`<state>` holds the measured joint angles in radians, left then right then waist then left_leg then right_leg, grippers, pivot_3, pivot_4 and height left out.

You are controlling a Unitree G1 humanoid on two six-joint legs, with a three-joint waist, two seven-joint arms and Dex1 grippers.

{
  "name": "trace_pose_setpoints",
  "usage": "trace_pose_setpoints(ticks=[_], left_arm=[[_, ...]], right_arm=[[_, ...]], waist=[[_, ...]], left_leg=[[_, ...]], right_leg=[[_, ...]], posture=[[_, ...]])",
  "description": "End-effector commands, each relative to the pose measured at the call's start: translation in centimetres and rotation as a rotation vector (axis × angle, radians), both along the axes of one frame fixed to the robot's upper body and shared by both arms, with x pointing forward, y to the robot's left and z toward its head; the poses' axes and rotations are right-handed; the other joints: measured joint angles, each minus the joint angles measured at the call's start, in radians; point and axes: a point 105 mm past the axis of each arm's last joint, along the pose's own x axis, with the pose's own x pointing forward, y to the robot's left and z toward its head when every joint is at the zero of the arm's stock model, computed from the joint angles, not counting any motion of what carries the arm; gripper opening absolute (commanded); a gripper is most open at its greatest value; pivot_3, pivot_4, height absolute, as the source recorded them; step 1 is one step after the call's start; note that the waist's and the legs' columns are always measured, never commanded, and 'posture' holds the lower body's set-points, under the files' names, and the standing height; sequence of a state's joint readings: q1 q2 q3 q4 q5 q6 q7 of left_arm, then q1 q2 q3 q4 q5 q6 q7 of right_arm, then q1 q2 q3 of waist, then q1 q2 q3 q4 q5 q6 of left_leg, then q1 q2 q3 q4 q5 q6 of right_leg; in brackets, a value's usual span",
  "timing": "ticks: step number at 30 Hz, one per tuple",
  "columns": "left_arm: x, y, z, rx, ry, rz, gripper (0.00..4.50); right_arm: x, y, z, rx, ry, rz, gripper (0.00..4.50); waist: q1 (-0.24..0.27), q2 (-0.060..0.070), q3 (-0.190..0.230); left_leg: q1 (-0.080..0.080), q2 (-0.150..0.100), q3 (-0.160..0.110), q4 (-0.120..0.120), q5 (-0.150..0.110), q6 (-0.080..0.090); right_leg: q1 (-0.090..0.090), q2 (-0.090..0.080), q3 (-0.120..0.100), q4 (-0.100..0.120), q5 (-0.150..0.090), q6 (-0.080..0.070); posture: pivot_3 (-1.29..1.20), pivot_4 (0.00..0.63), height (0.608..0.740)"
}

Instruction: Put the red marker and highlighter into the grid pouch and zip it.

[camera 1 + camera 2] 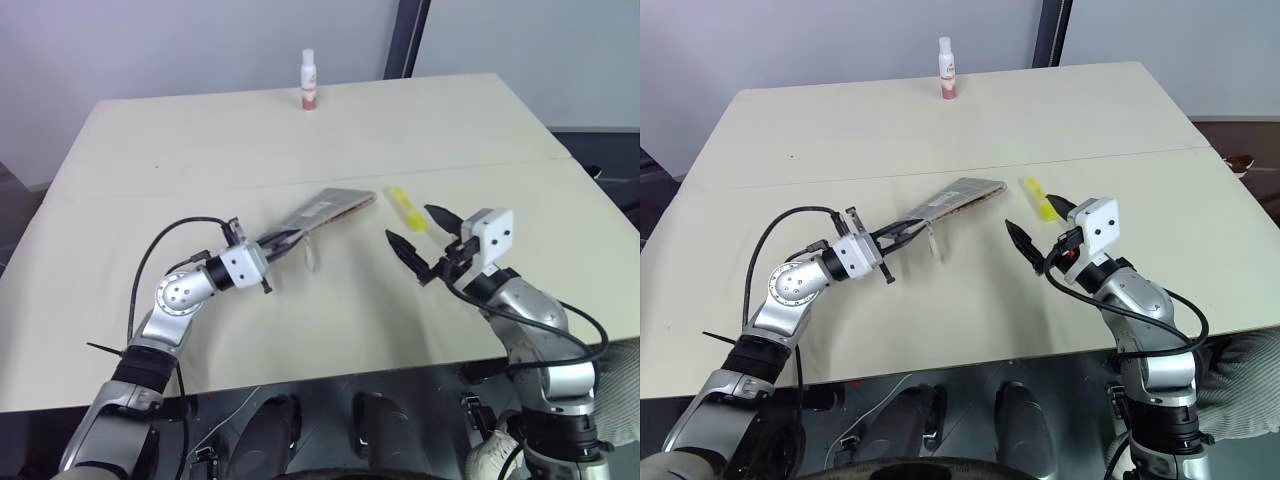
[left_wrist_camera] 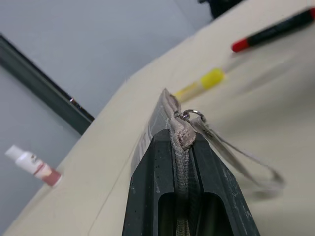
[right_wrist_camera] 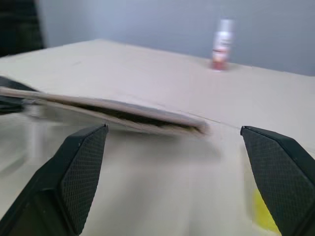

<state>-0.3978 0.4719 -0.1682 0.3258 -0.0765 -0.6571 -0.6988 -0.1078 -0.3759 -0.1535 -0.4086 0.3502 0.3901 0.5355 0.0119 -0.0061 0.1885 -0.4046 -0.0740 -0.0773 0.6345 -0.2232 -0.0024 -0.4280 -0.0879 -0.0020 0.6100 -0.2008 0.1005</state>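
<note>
In the head views the left gripper (image 1: 272,243) pinches one end of the grid pouch (image 1: 330,207), which juts flat and stiff from its fingertips, tilted, far end well above the table (image 1: 200,150). The right gripper (image 1: 421,243) has its two black pointed fingers spread wide with nothing between them; the highlighter (image 1: 404,207), a chunky yellow stub, lies on the tabletop just beyond those fingertips. A white bottle (image 1: 308,80) with a reddish base stands upright far past both grippers.

The left wrist view shows the pouch edge-on, its woven fabric seam clamped between the two dark pads (image 2: 152,191), a metal ring pull (image 2: 193,115) and a pale strap loop hanging just past the fingertips. Beyond the pouch lies the red marker (image 2: 273,32), slim with a black body and red cap, beside the highlighter.

The right wrist view shows the cross-hatched pad texture of the parted fingers (image 3: 81,169), with the pouch's open mouth stretched across ahead of them
</note>
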Motion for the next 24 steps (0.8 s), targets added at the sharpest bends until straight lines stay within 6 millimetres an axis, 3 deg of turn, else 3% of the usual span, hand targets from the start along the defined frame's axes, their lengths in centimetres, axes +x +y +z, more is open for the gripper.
trace_pose_setpoints(ticks=[1,5,10,13,17,24], left_arm=[[-0.2,0.7,1.2,-0.024,-0.032,-0.004,0.00],[-0.5,0.7,0.7,-0.001,-0.028,-0.021,0.00],[-0.8,0.7,0.2,0.017,-0.027,-0.034,0.00],[-0.9,0.6,0.0,0.029,-0.028,-0.036,0.00],[-0.8,0.7,0.1,0.026,-0.030,-0.027,0.00],[-0.4,1.2,0.3,0.046,-0.052,-0.007,0.00]], right_arm=[[0.4,-0.6,0.6,-0.042,-0.024,-0.043,4.47],[2.6,-1.9,0.0,-0.095,0.016,-0.126,4.47],[5.4,-2.0,-1.8,-0.187,0.113,-0.152,4.47],[6.9,-1.9,-1.8,-0.203,0.151,-0.171,4.47],[9.7,-3.3,-1.3,-0.179,0.208,-0.257,4.47],[10.8,-3.6,-3.9,-0.152,0.368,-0.297,4.47]], waist=[[0.000,0.000,0.000],[-0.002,0.000,0.000],[-0.002,0.000,0.000],[-0.001,0.000,0.000],[-0.002,0.000,0.000],[-0.002,0.000,0.000]], left_leg=[[0.000,0.000,0.000,0.000,0.000,0.000],[0.000,0.000,0.002,0.000,0.000,0.000],[0.000,0.000,0.002,0.000,0.000,0.000],[0.000,0.000,0.002,-0.001,0.000,0.000],[0.000,0.000,0.003,0.000,0.000,0.000],[0.000,0.000,0.003,-0.002,0.000,0.000]], right_leg=[[0.000,0.000,0.000,0.000,0.000,0.000],[0.000,0.001,0.000,-0.001,0.000,0.000],[0.000,0.001,0.000,-0.001,0.000,0.000],[0.000,0.001,0.000,-0.001,0.000,0.000],[-0.001,0.001,0.001,-0.001,0.000,0.000],[-0.001,0.001,0.000,-0.001,0.002,0.003]], posture=[[0.00,0.150,0.740],[0.00,0.150,0.740],[0.00,0.150,0.740],[0.00,0.150,0.740],[0.00,0.150,0.740],[0.00,0.150,0.740]])
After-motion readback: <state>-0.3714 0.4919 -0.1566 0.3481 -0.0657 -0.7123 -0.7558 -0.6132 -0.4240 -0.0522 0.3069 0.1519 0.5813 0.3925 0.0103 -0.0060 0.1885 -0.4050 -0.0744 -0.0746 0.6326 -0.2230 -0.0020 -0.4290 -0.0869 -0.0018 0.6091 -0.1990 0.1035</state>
